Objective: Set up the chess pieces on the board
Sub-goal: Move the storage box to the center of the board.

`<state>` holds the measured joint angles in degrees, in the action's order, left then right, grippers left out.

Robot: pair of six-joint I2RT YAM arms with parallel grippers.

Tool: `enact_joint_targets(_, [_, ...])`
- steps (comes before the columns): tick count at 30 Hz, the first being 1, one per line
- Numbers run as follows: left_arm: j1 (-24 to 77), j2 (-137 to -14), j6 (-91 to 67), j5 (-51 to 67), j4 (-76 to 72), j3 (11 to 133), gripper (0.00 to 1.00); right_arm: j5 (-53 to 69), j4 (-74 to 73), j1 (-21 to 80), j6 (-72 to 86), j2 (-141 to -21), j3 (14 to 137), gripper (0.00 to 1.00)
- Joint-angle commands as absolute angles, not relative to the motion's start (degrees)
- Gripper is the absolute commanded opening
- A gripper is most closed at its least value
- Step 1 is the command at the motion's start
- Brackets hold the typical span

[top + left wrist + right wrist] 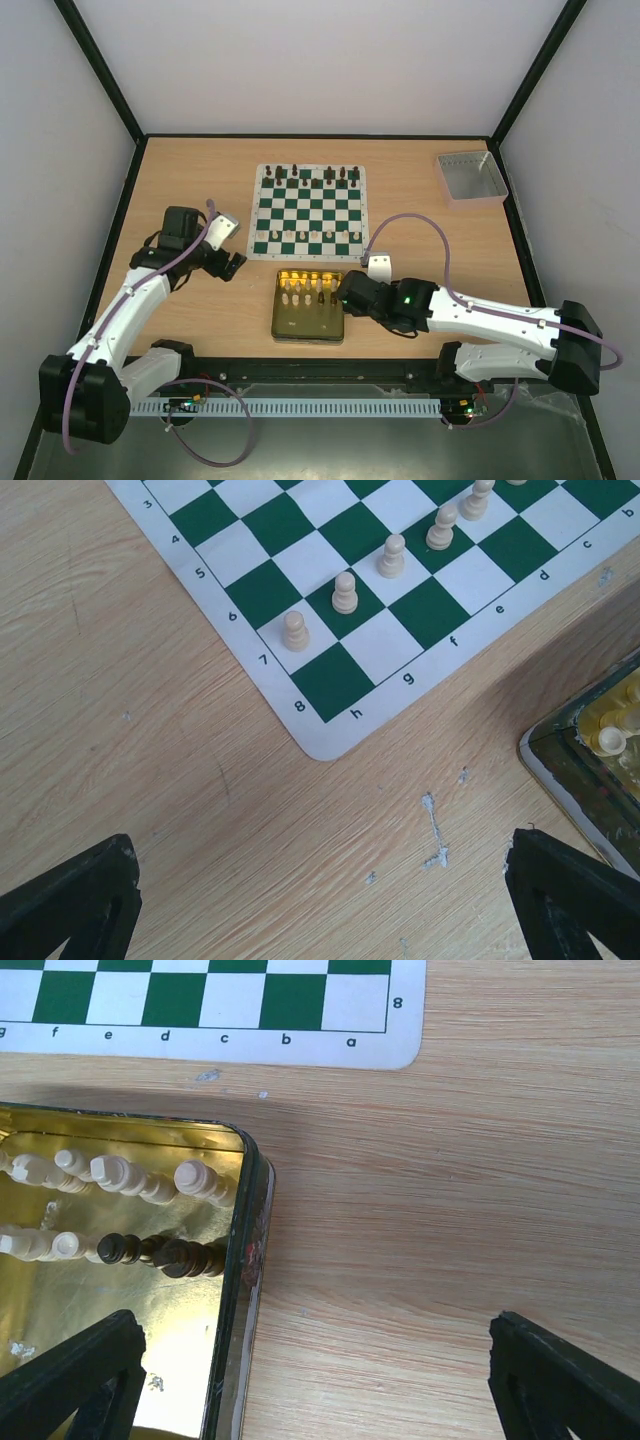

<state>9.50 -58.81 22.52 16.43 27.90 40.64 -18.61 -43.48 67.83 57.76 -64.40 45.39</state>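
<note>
The green-and-white board (307,206) lies mid-table. Dark pieces (310,176) stand along its far edge and cream pieces (308,236) along its near row. More cream pieces (120,1175) and two dark pieces (165,1253) sit in rows in the gold tin (240,1260). My left gripper (235,265) is open and empty over bare table left of the tin. Its wrist view shows the board corner (330,680) and a row of cream pawns (345,592). My right gripper (345,295) is open and empty, straddling the tin's right rim.
A grey square tray (470,177) stands at the far right. The tin (308,338) sits just in front of the board, and its corner shows in the left wrist view (560,770). Black-framed walls enclose the wooden table.
</note>
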Motion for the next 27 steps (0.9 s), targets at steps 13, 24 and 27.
enact_joint_targets(13, [9.9,-59.5,21.1,12.6,26.8,39.3,1.0,-21.3,-42.6,68.2,58.6,-65.7,46.9,0.93])
enact_joint_targets(24, [3.4,-64.9,19.5,11.9,25.8,40.7,1.0,-12.0,-32.3,68.2,58.3,-76.2,45.3,0.9])
enact_joint_targets(27, [-0.1,-66.2,20.1,14.4,26.1,41.1,1.0,-11.8,-30.7,68.2,58.9,-78.2,45.1,0.82])
